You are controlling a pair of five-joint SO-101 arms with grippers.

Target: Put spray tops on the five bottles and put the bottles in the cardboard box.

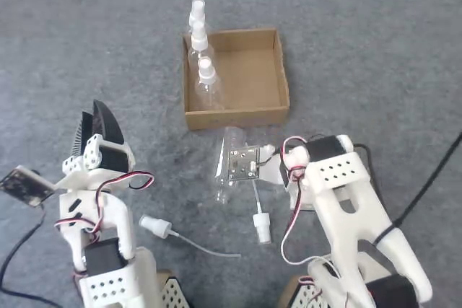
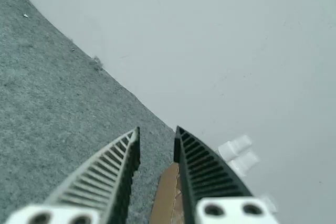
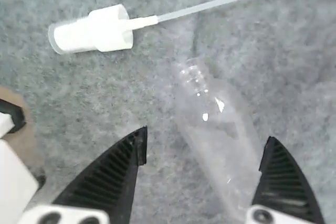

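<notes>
Three bottles (image 1: 207, 84) with spray tops (image 1: 206, 68) stand in the cardboard box (image 1: 253, 70). One bare bottle (image 3: 220, 124) lies on the counter (image 1: 375, 70) between the right arm's wide-open fingers (image 3: 118, 174). Two loose spray tops (image 1: 155, 226) lie nearby. The left arm's fingers (image 2: 107, 174) are a little apart, holding nothing.

Grey table (image 1: 375, 70) carries cardboard box (image 1: 238, 117), two lying bottles (image 1: 222, 178), two loose spray tops (image 1: 155, 226).

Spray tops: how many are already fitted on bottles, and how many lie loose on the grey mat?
Spray tops fitted on bottles: 3
Loose spray tops: 2
Total: 5
</notes>
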